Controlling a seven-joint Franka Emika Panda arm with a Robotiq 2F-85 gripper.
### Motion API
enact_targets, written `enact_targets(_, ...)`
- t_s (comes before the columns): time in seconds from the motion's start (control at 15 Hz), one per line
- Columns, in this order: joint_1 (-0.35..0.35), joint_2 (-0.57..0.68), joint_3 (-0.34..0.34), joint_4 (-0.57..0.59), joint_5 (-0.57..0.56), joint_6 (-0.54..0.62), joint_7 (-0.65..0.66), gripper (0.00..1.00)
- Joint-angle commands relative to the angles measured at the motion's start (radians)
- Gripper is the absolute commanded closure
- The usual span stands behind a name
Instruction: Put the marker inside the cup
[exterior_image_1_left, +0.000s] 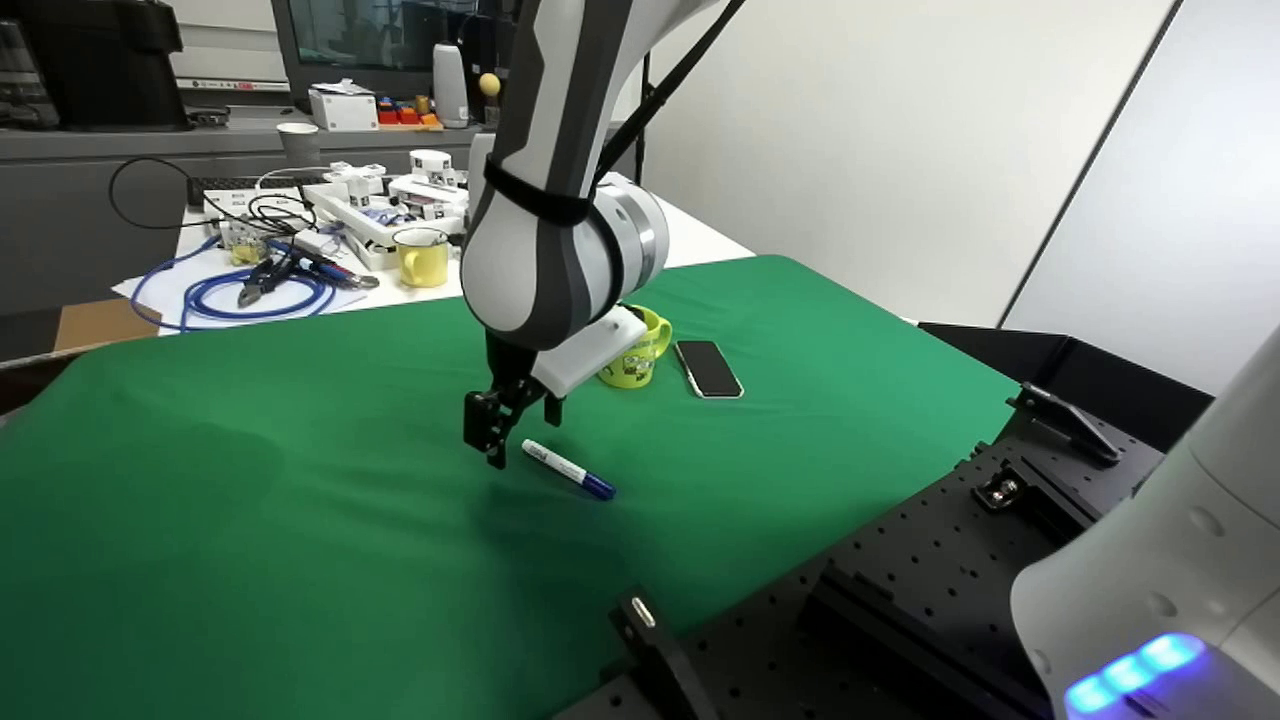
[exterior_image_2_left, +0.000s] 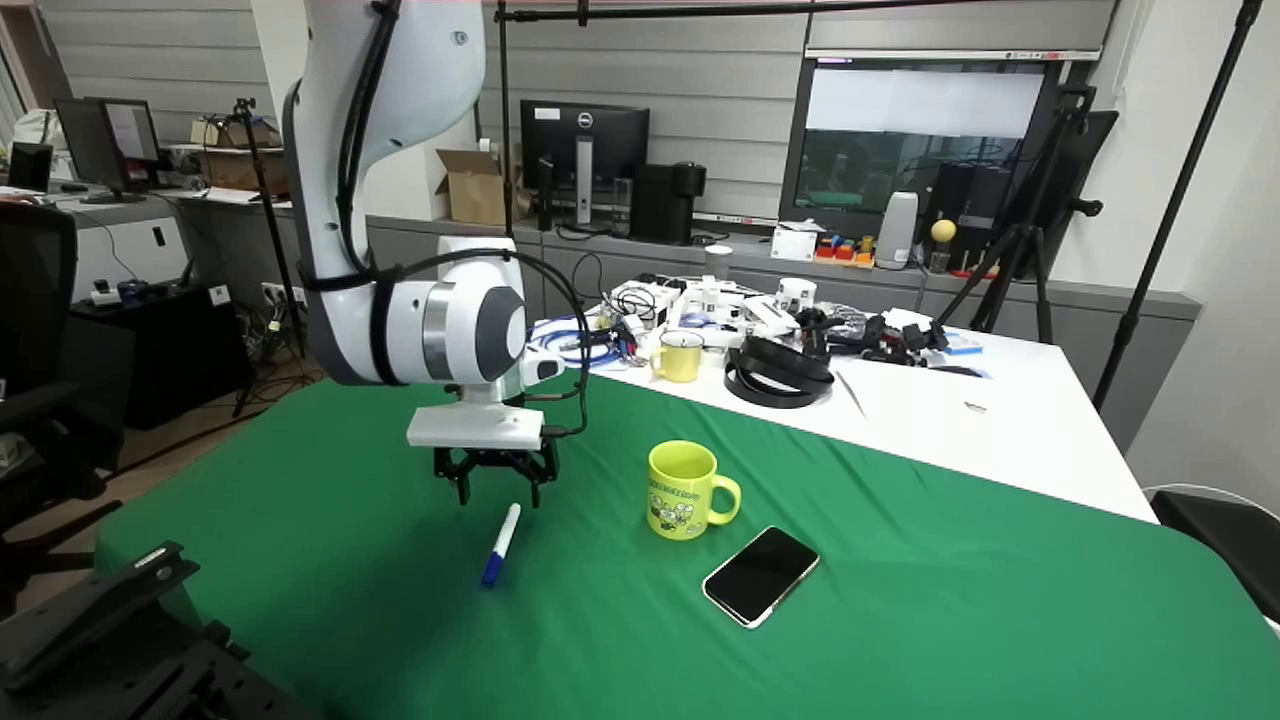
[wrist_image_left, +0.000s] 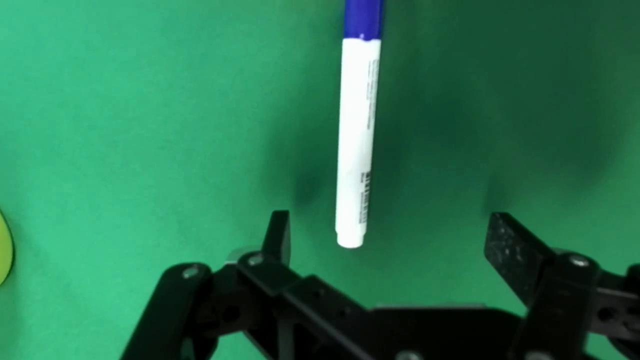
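The marker (exterior_image_1_left: 567, 470) lies flat on the green cloth, white with a dark blue cap; it also shows in an exterior view (exterior_image_2_left: 502, 542) and the wrist view (wrist_image_left: 358, 135). My gripper (exterior_image_2_left: 500, 497) is open and empty, pointing down above the cloth by the marker's white end. In the wrist view the gripper (wrist_image_left: 390, 217) has its fingers wide apart; the white end lies between them, closer to the left finger, not touched. The yellow-green cup (exterior_image_2_left: 680, 490) stands upright beside the gripper. In an exterior view the arm partly hides the cup (exterior_image_1_left: 630, 367); the wrist view shows only its edge (wrist_image_left: 4, 250).
A dark phone (exterior_image_2_left: 762, 577) lies beside the cup, near its handle. A second, paler yellow mug (exterior_image_1_left: 424, 262) stands on the white table behind, among cables and white parts. A black belt-like coil (exterior_image_2_left: 775, 372) lies there too. A black perforated base plate (exterior_image_1_left: 900, 580) borders the cloth.
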Motion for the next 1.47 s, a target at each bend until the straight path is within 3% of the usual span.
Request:
enact_targets(0.0, -0.013, 0.023, 0.02, 0.021, 0.02, 0.003, 0.017, 0.0)
enact_targets(0.2, -0.012, 0.029, 0.023, 0.024, 0.031, 0.001, 0.016, 0.04)
enact_targets(0.27, -0.012, 0.032, 0.025, 0.026, 0.032, -0.001, 0.015, 0.25)
enact_targets(0.4, -0.014, 0.036, 0.028, 0.029, 0.033, -0.001, 0.014, 0.29)
enact_targets(1.07, -0.025, 0.043, 0.03, 0.035, 0.034, -0.007, 0.011, 0.98)
enact_targets(1.4, -0.014, 0.027, 0.015, 0.032, 0.034, -0.029, 0.021, 0.96)
